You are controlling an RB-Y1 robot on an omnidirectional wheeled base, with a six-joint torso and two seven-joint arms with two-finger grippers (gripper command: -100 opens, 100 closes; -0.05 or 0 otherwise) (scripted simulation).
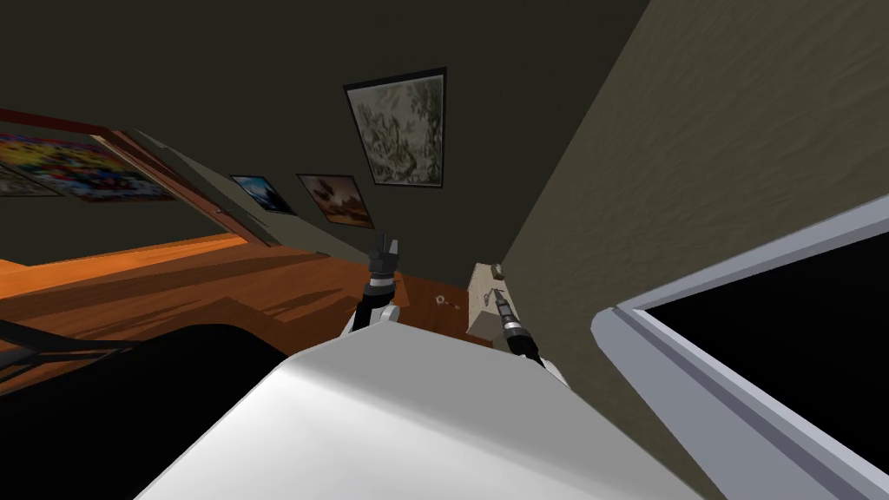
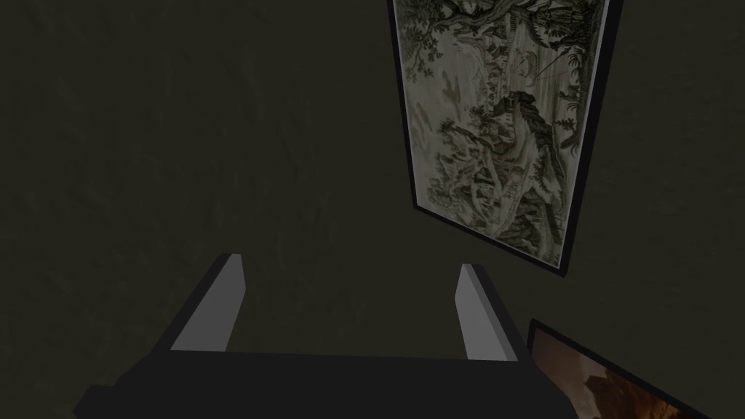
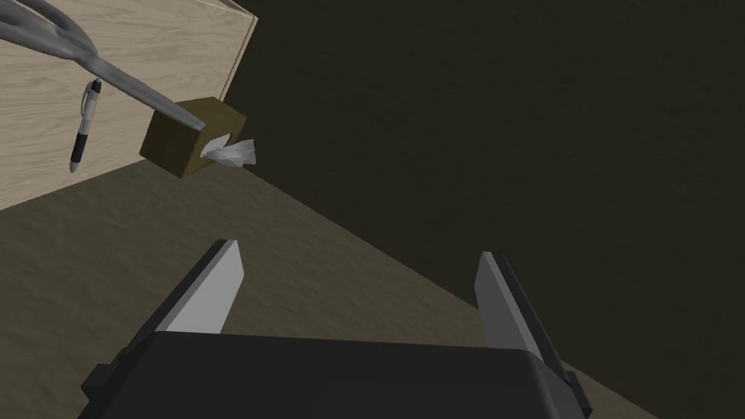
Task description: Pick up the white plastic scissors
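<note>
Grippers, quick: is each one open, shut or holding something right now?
Left gripper: open, holding nothing.
Right gripper: open, holding nothing; the scissors are not between its fingers.

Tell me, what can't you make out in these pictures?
Scissors: right wrist view, handles cut off by the picture's edge.
Scissors' tip and tissue box: touching or apart, cannot tell; they overlap.
Wooden top: its extent, cut off by the edge.
Pen: any markings, too small.
Head view: a pale speck on the floor, too small to name.
</note>
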